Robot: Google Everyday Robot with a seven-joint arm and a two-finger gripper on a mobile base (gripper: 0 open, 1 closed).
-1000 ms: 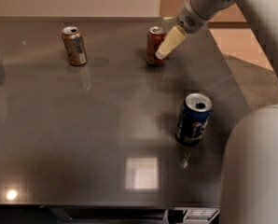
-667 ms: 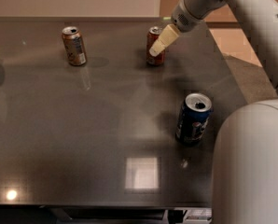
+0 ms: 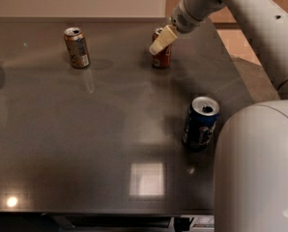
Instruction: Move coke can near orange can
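The coke can [image 3: 163,57], red with a silver top, stands upright at the far middle-right of the dark table [image 3: 86,129]. My gripper [image 3: 161,41] reaches down from the upper right, and its cream tip lies over the can's upper front, hiding the top part. The orange can [image 3: 77,47], orange-bronze with a white label panel, stands upright at the far left, well apart from the coke can.
A dark blue can [image 3: 200,123] stands upright at the right side, nearer to me. My white arm and base [image 3: 260,168] fill the right edge of the view. The table's right edge runs well past the coke can.
My gripper has moved left, from the coke can's right side to over its front. The three cans have not moved.
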